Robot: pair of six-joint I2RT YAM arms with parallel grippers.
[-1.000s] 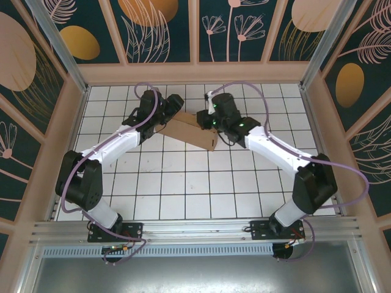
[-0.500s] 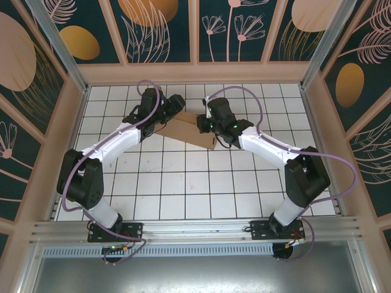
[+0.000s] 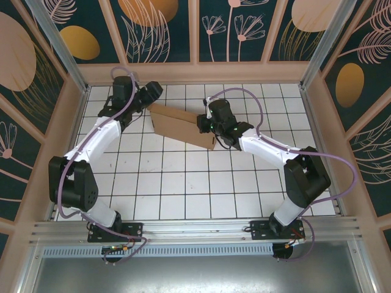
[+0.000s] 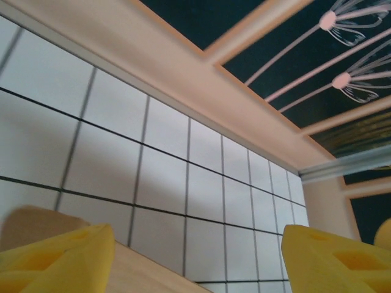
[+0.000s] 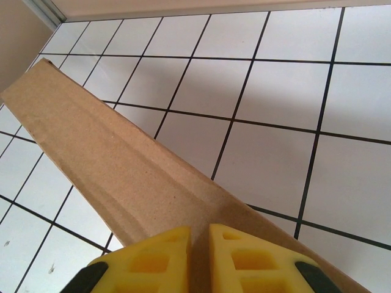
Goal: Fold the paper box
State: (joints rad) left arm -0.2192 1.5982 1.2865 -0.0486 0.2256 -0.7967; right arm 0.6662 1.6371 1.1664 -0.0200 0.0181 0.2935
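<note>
The paper box sits toward twelve o'clock, one end lifted off the tiles, with no walls raised, so folding looks barely begun. The right gripper pinches its three o'clock end. The left gripper hangs wide apart and empty at its ten o'clock corner, possibly touching.

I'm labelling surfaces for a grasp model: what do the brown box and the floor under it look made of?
Seemingly the paper box is matte brown cardboard: fibrous, speckled face, a pressed crease. Under it, the floor is smooth white tiles with dark grout lines, perhaps ceramic or a printed sheet; I cannot tell.
</note>
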